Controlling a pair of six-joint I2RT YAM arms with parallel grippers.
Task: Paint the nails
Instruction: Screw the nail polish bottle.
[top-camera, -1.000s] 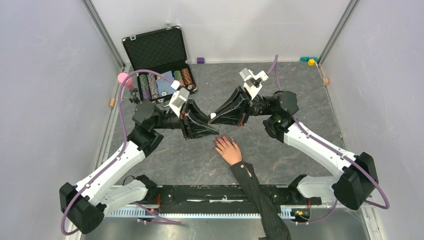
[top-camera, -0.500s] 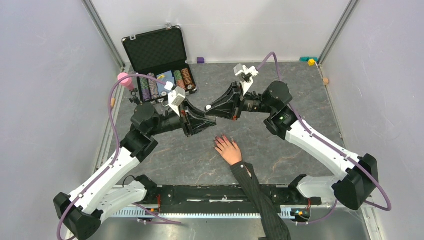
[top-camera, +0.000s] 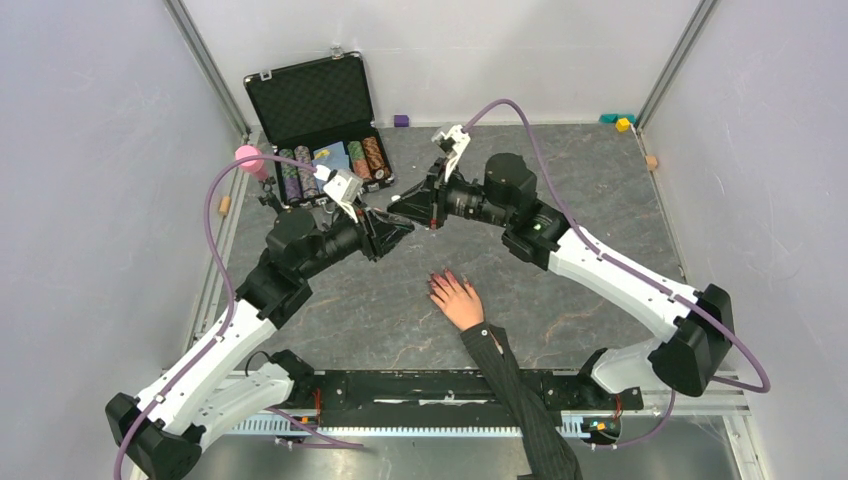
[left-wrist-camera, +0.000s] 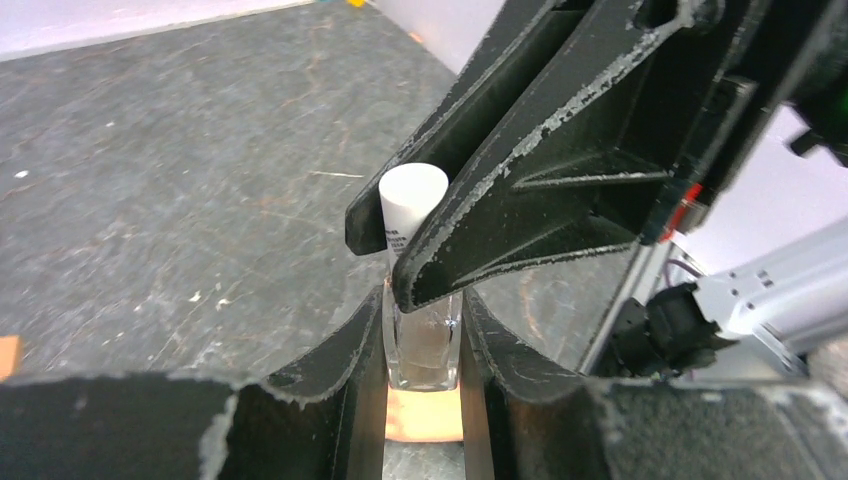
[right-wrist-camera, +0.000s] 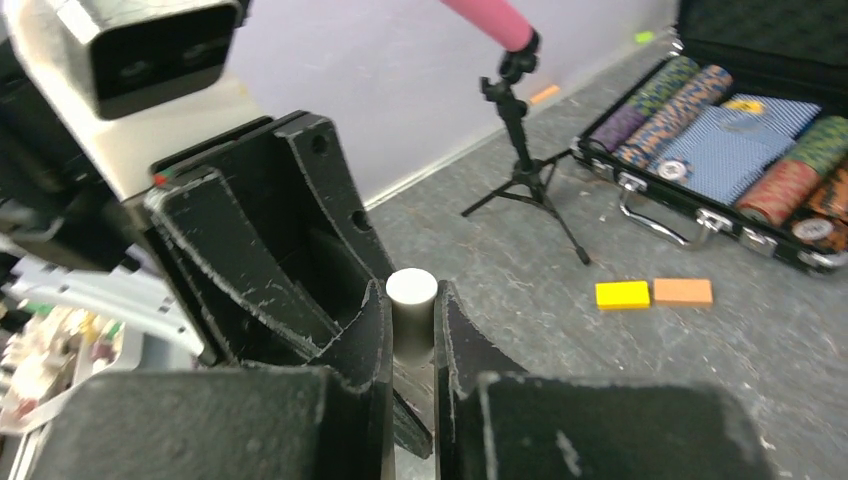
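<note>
A pale hand (top-camera: 458, 300) in a dark pinstriped sleeve lies flat on the table, its reddish-pink nails (top-camera: 438, 281) pointing away from the arm bases. My two grippers meet above and behind it. My left gripper (left-wrist-camera: 422, 315) is shut on the glass body of a small clear bottle (left-wrist-camera: 422, 345). My right gripper (right-wrist-camera: 411, 300) is shut on the bottle's white cap (right-wrist-camera: 411, 290), which also shows in the left wrist view (left-wrist-camera: 412, 195). In the top view the left gripper (top-camera: 398, 227) and right gripper (top-camera: 397, 208) touch tip to tip. No brush shows.
An open black case of poker chips (top-camera: 320, 120) stands at the back left. A small tripod with a pink top (top-camera: 248, 158) is beside it. Small coloured blocks lie by the back wall (top-camera: 401, 120) and in the right corner (top-camera: 622, 122). Yellow and orange blocks (right-wrist-camera: 622, 294) lie near the case.
Both grippers have moved back and to the left with the bottle, away from the hand. The right arm has stretched further across. The hand has not moved.
</note>
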